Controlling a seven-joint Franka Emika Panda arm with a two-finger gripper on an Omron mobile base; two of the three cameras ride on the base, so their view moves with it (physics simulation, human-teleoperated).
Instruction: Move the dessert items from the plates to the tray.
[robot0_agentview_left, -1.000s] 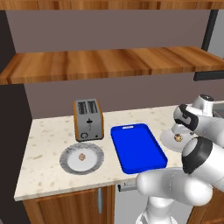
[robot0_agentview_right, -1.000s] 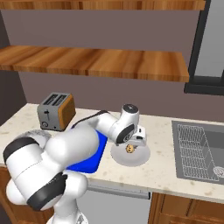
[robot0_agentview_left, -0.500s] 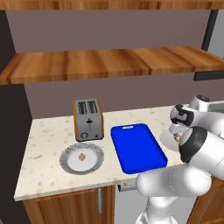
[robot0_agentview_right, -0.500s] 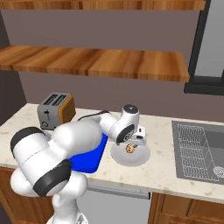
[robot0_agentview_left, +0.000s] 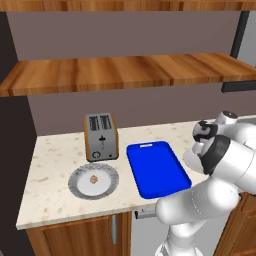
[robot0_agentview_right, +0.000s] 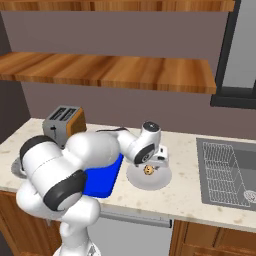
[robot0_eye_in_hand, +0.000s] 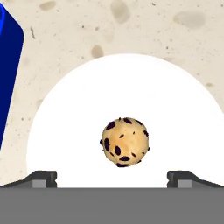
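The end effector (robot0_eye_in_hand: 112, 181) is hanging right over the pale plain plate (robot0_eye_in_hand: 65, 113), fingers spread wide, and the speckled dessert morsel (robot0_eye_in_hand: 125, 141) is sitting on that plate between the two fingertips (robot0_eye_in_hand: 43, 178), at about the plate's middle. Nothing is being pinched yet. From the right base view the end effector (robot0_agentview_right: 152, 162) is poised low above the morsel (robot0_agentview_right: 148, 170), with this plate (robot0_agentview_right: 147, 181) lying just beside the blue tray (robot0_agentview_right: 102, 177), towards the sink (robot0_agentview_right: 227, 170) end of the table (robot0_agentview_right: 200, 197).

The step in hand looks like the descent and grasp. To do it well, the arm should be coming straight down with the morsel centred in the gap, stopping just short of the plate so the tips are not scraping it, then closing gently, since a small round piece could be squirting out sideways. Lifting clear of the tray's raised rim will matter next.

Over in the left base view, the second morsel (robot0_agentview_left: 93, 179) is waiting on the ribbed plate (robot0_agentview_left: 80, 189) near the front edge, before the toaster (robot0_agentview_left: 101, 136), on the tray's (robot0_agentview_left: 157, 170) other side.
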